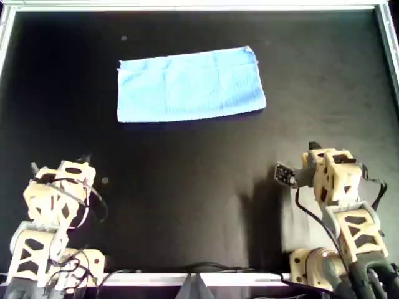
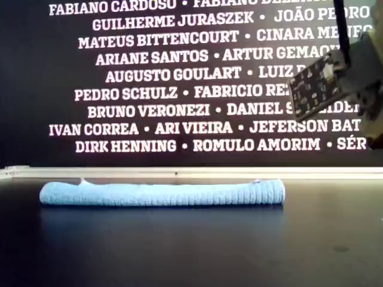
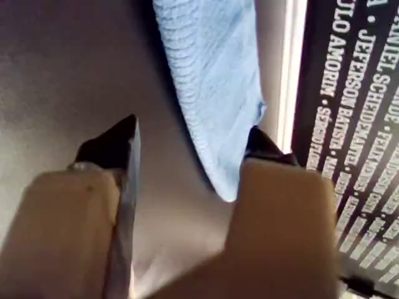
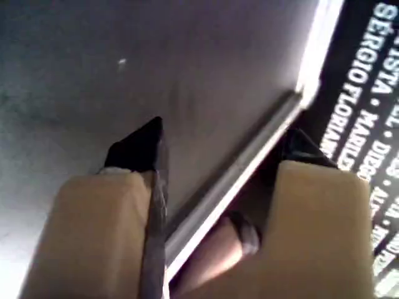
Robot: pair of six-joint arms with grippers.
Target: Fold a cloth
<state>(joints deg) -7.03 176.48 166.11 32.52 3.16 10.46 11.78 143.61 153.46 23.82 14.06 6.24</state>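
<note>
Lying flat on the black table [image 1: 199,205], the cloth [image 1: 190,85] was folded into a long light-blue rectangle, set toward the far side of the surface in the overhead view and a little left of centre there, its long edges running roughly across the picture and tilted slightly. In the exterior view the cloth [image 2: 161,193] showed as a low, thick band of ribbed weave, resting on the dark surface just in front of the pale rail [image 2: 191,173] that edged the table, with a wall of white printed names [image 2: 197,78] behind it. My first gripper [image 3: 190,146] had its jaws spread apart with nothing between them; past the dark fingertips [image 3: 115,146] one end of the cloth [image 3: 212,93] stretched away across the table, well clear of the jaws and not touched by them. My second gripper [image 4: 221,146] likewise stood with jaws parted and empty, looking over bare table toward a corner of the pale rail [image 4: 262,143] and the lettered wall beyond; no cloth showed in its view. In the overhead view two tan arms sat at the near edge of the table, one at the picture's left [image 1: 59,199] and one at the picture's right [image 1: 333,187], both well apart from the cloth; the wrist views did not let me say which was which.
</note>
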